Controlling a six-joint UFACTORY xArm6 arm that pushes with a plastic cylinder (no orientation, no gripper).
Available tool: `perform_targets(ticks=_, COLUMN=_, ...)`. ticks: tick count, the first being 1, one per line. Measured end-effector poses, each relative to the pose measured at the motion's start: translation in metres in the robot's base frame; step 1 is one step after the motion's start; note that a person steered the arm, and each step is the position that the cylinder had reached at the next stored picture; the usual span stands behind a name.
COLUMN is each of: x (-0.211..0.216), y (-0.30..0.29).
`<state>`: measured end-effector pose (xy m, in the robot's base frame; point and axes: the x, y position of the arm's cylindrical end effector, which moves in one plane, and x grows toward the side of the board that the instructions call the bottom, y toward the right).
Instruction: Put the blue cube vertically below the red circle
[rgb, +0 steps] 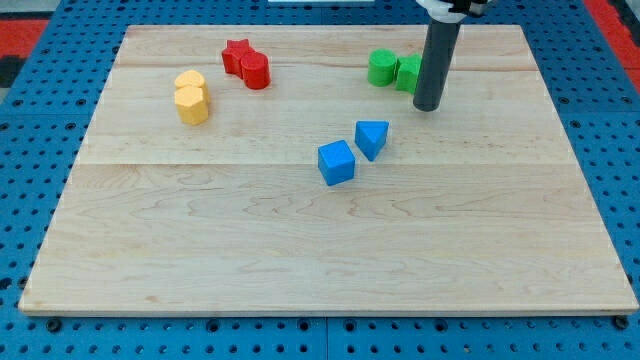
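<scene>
While my tip (428, 107) sits by the green blocks (394, 70) near the top right corner, no pincer, nothing held. Blue wooden cube (337, 162) mid-board, untouched; needs pushing left, under the red round block (256, 71).

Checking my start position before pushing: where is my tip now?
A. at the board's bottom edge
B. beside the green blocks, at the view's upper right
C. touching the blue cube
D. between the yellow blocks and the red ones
B: my tip stands just right of the green blocks, well clear of the blue cube.
</scene>
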<state>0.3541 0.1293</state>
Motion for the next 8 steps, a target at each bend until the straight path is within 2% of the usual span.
perform_targets(ticks=3, x=0.075, y=-0.029)
perform_targets(ticks=5, x=0.098, y=-0.053)
perform_targets(ticks=6, x=0.103, y=-0.080)
perform_targets(ticks=7, x=0.103, y=-0.148)
perform_targets(ticks=8, x=0.100, y=-0.190)
